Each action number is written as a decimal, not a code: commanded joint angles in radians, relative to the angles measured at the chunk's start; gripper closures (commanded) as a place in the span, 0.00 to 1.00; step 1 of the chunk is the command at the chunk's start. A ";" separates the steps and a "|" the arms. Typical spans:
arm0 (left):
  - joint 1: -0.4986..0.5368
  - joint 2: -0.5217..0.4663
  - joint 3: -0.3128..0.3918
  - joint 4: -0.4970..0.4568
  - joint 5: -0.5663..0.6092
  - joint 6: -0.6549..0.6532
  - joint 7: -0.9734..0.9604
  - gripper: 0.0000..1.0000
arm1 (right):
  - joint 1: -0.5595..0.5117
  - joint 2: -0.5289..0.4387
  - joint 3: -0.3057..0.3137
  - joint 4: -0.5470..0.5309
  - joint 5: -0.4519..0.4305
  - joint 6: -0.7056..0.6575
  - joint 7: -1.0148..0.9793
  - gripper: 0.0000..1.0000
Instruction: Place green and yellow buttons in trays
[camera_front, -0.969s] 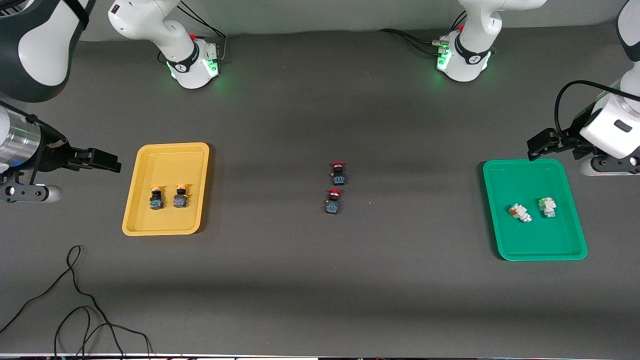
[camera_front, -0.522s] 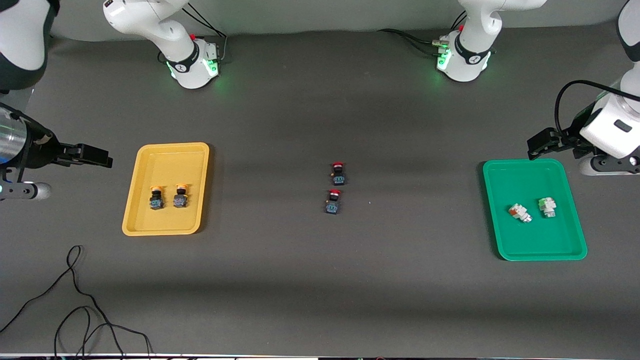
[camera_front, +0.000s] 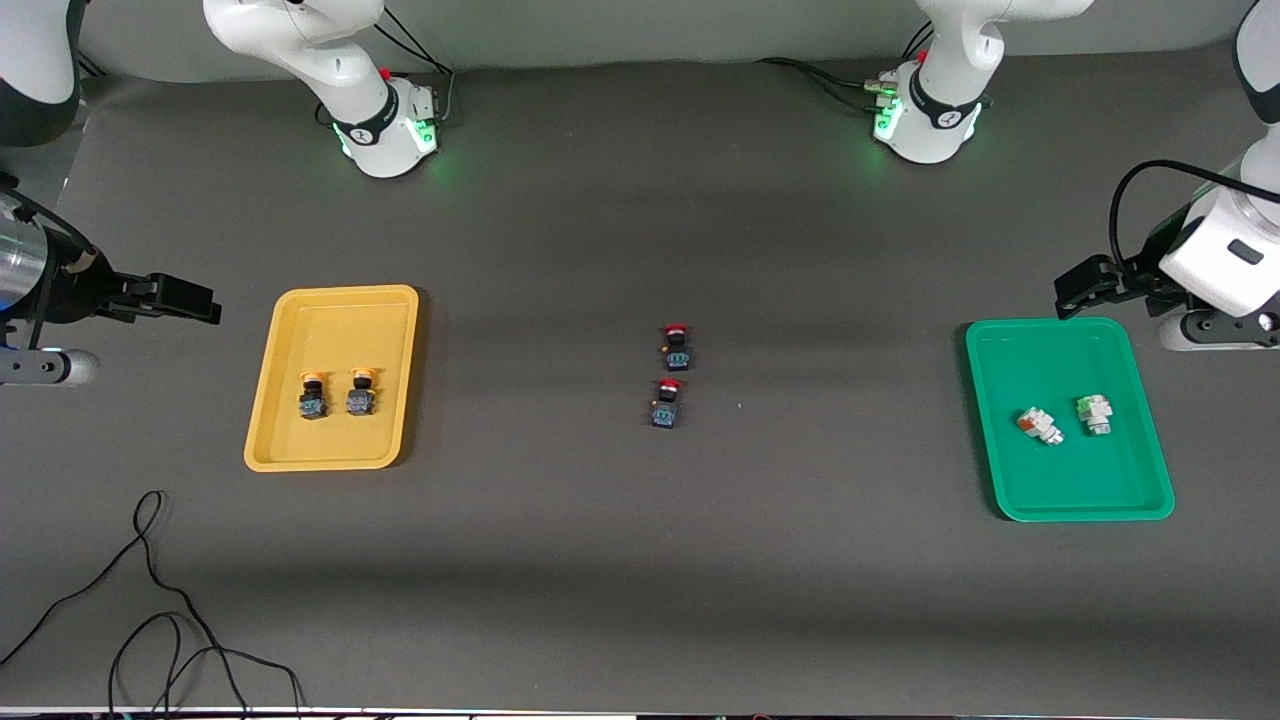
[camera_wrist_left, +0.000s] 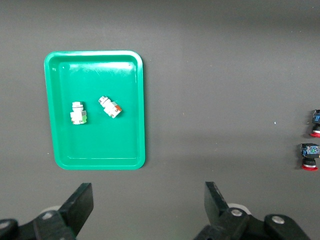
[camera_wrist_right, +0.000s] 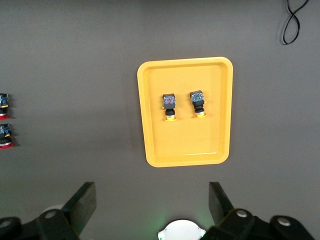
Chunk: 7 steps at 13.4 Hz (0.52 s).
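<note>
Two yellow-capped buttons (camera_front: 313, 397) (camera_front: 361, 393) lie side by side in the yellow tray (camera_front: 340, 320). They also show in the right wrist view (camera_wrist_right: 169, 106) (camera_wrist_right: 198, 103) in that tray (camera_wrist_right: 185, 145). Two whitish buttons (camera_front: 1040, 427) (camera_front: 1095, 415) lie in the green tray (camera_front: 1060, 360), and show in the left wrist view (camera_wrist_left: 78, 113) (camera_wrist_left: 110, 106) in that tray (camera_wrist_left: 115, 145). My right gripper (camera_front: 205, 300) (camera_wrist_right: 152, 200) is open and empty, up over bare table beside the yellow tray. My left gripper (camera_front: 1070, 295) (camera_wrist_left: 149, 200) is open and empty, up by the green tray's edge nearest the bases.
Two red-capped switches (camera_front: 677, 346) (camera_front: 667, 403) stand mid-table between the trays. A black cable (camera_front: 150, 600) loops near the front edge at the right arm's end. The arm bases (camera_front: 385, 125) (camera_front: 925, 115) stand along the table's back.
My right gripper has drawn away from the yellow tray toward the right arm's end of the table. The left arm, buttons and trays have not moved.
</note>
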<state>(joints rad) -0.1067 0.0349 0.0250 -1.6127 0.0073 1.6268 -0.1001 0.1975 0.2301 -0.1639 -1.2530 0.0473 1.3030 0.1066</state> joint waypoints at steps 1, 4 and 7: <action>-0.007 -0.007 0.006 0.010 0.011 -0.019 0.002 0.01 | -0.068 -0.122 0.096 -0.155 -0.040 0.073 0.031 0.00; -0.007 -0.009 0.006 0.010 0.011 -0.019 0.000 0.01 | -0.112 -0.208 0.142 -0.287 -0.041 0.160 0.030 0.00; -0.008 -0.009 0.006 0.010 0.011 -0.019 0.000 0.01 | -0.131 -0.287 0.150 -0.422 -0.041 0.271 0.018 0.00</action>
<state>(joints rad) -0.1067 0.0348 0.0250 -1.6126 0.0076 1.6260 -0.1001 0.0952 0.0305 -0.0389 -1.5483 0.0276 1.4993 0.1128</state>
